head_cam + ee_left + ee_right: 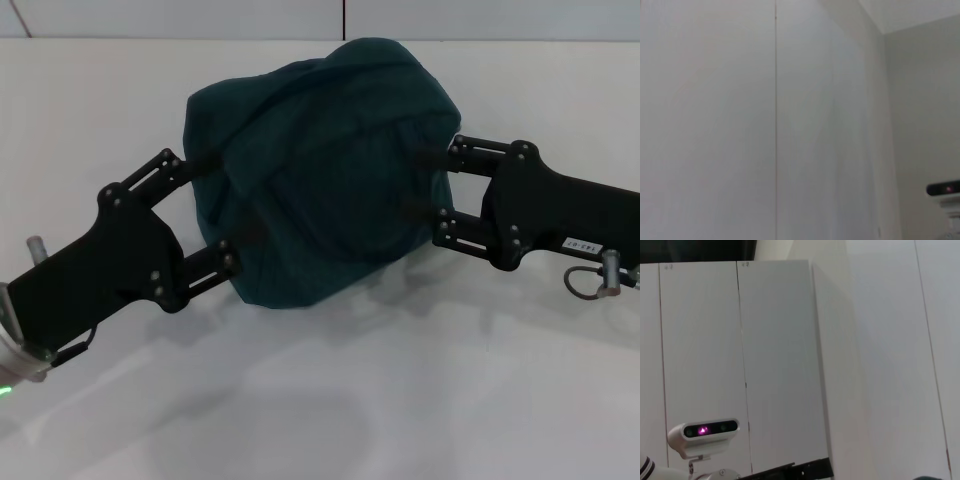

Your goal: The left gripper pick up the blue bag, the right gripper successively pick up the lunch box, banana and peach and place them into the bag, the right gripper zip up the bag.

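The bag is sitting in the middle of the white table as a soft, rounded lump of dark teal cloth, creased and puckered along its top and bulging toward the front edge. Both arms are reaching in at it from either side, matte black and angular, with bolted linkage bars. The left gripper is at the bag's left flank, its two finger bars spread apart, one high and one low, and their tips are showing dark amid the teal of the fabric, so it is not grasping cloth, though I cannot tell whether it is resting against it or staying just clear. The right gripper is doing much the same on the opposite side, fingers likewise spread and their ends at the folds. The lunch box, banana and peach are not showing anywhere. Both wrist cameras are looking away at pale wall panels, one catching a small camera unit with a glowing pink light
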You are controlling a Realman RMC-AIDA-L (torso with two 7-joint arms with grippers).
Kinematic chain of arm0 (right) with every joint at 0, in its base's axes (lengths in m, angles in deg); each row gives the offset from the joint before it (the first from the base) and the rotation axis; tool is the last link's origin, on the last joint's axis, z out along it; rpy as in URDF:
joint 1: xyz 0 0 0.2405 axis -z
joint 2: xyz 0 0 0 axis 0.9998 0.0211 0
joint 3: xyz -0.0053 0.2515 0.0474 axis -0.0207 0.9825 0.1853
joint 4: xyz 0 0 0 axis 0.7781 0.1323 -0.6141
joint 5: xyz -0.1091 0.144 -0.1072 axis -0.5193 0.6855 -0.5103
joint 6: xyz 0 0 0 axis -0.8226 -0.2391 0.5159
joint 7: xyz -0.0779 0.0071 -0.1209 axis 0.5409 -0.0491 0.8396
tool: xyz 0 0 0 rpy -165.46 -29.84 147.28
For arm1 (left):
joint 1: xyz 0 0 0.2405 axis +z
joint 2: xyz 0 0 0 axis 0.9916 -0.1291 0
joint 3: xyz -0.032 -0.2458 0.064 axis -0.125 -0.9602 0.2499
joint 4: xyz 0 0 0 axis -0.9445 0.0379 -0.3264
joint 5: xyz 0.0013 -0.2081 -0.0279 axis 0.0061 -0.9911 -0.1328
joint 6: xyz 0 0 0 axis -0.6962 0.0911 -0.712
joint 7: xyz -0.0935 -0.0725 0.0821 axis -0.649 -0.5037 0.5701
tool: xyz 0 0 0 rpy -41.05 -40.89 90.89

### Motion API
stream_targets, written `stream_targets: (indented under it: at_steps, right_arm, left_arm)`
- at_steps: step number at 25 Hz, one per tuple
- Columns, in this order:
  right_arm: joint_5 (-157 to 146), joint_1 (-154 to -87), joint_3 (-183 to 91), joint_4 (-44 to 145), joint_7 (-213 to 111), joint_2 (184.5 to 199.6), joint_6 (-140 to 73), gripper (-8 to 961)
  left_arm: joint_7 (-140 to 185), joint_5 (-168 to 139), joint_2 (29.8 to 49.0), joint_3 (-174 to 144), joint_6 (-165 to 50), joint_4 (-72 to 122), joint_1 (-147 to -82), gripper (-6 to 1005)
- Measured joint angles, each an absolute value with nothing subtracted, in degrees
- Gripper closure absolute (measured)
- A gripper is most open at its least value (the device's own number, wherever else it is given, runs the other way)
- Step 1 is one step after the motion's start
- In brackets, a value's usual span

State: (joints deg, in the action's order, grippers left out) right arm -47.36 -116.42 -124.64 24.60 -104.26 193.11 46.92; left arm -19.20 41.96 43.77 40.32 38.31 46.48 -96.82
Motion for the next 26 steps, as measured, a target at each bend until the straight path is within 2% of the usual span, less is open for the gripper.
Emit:
stream_targets:
  at_steps: [26]
  right_arm:
    - [-47.3,-116.8,-124.5,25.7,-104.0,193.25,46.6,426]
  left_arm:
    - [-17.2,40.6,44.01,40.6,38.8,43.3,-96.8,258]
